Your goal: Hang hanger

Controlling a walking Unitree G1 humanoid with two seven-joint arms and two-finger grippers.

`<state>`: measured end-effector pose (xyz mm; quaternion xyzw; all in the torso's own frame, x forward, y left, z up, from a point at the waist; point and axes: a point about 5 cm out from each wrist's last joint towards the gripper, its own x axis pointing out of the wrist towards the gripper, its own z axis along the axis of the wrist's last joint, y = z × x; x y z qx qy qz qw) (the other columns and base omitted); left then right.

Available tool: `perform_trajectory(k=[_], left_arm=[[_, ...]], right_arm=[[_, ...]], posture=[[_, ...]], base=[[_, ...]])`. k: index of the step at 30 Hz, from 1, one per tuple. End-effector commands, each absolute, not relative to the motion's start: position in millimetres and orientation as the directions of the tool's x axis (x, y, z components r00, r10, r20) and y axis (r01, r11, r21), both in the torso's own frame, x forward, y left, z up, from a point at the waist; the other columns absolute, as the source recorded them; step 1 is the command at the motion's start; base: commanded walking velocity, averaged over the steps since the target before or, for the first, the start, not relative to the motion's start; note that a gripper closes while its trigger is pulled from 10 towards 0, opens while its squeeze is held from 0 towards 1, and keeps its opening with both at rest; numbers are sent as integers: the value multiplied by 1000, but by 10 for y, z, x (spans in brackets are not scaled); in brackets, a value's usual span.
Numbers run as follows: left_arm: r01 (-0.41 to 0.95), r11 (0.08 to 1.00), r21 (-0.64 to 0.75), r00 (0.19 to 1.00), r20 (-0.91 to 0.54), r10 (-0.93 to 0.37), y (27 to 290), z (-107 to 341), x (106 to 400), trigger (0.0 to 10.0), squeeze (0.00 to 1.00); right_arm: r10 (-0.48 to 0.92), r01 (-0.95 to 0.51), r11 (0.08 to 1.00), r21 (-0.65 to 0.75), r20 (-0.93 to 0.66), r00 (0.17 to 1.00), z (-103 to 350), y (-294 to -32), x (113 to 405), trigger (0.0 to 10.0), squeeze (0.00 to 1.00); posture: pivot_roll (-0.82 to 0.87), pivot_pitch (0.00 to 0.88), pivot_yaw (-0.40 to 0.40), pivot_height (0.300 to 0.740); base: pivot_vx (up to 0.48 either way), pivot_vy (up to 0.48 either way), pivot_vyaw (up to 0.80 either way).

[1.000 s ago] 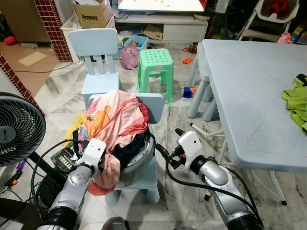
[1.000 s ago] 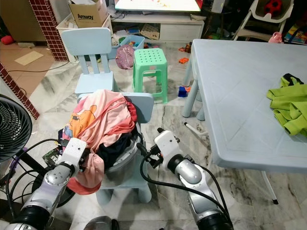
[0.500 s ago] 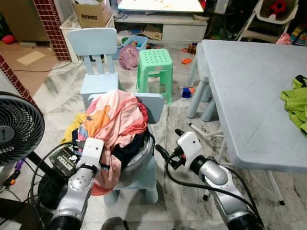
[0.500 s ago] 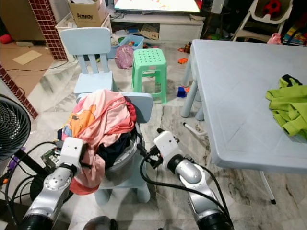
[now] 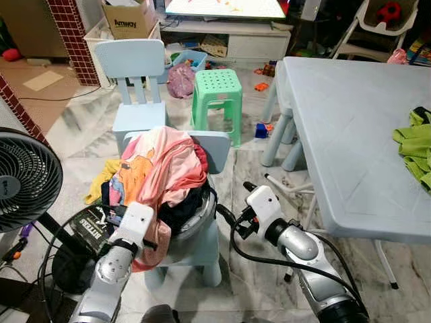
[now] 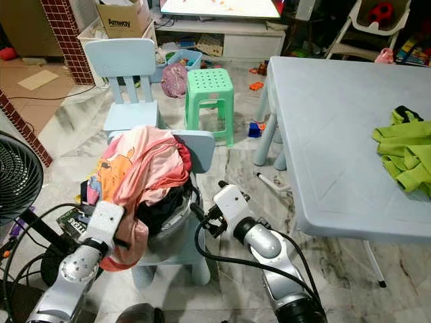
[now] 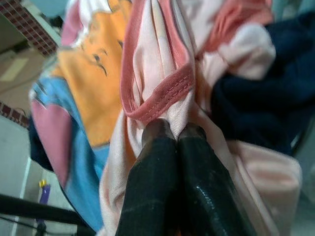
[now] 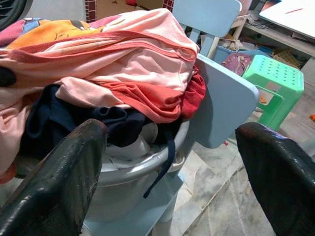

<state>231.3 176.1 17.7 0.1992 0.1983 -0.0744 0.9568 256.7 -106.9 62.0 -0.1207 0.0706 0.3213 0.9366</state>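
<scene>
My left end effector point(image 7: 170, 135) has drawn back toward 6 o'clock, pinched shut on the pink shirt point(image 5: 165, 161), tugging it off the basket point(image 8: 130, 169). Right end effector point(image 8: 170, 142) gapes open. I see no hanger.

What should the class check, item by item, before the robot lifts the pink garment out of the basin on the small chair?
1. Left claw shut on the pink garment: ok, the fingers pinch a fold of it.
2. Right claw open and free: ok, it faces the pile without touching.
3. Garment free of the dark clothes beneath: cannot tell, they lie tangled.
4. Basin seated on the small chair: ok.
5. Hanger located: not ok, none can be made out.
6. Fan apart from the left arm: ok.
</scene>
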Motion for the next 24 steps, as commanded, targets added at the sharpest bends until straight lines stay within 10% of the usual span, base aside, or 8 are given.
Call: perform_trajectory(k=[1,7,10,12,24], left_arm=[[228,907,354,900,-432,-57,1785,156,2287,10000,1000],[266,854,447,904,-423,-60,1802,160,2329,10000,1000],[274,806,524,918,-393,-56,1810,193,2368,10000,702],[278,789,549,924,-377,-63,1811,222,2398,10000,0],[197,861,469,918,-397,7,1904,250,2488,10000,0]], right_arm=[[584,-618,763,-192,-207,785,638,-1085,2594,10000,0],[586,-620,761,-192,-210,783,634,-1071,2589,10000,0],[588,-623,759,-192,-211,781,631,-1061,2586,10000,0],[589,-624,757,-193,-212,780,630,-1061,2586,10000,0],[586,-623,757,-198,-217,781,627,-1067,2598,10000,0]], posture=[[-10,0,-51,740],[-9,0,-54,740],[-9,0,-54,740],[-9,0,-54,740],[-8,0,-55,740]], base=[[0,0,0],[0,0,0],[0,0,0],[0,0,0],[0,0,0]])
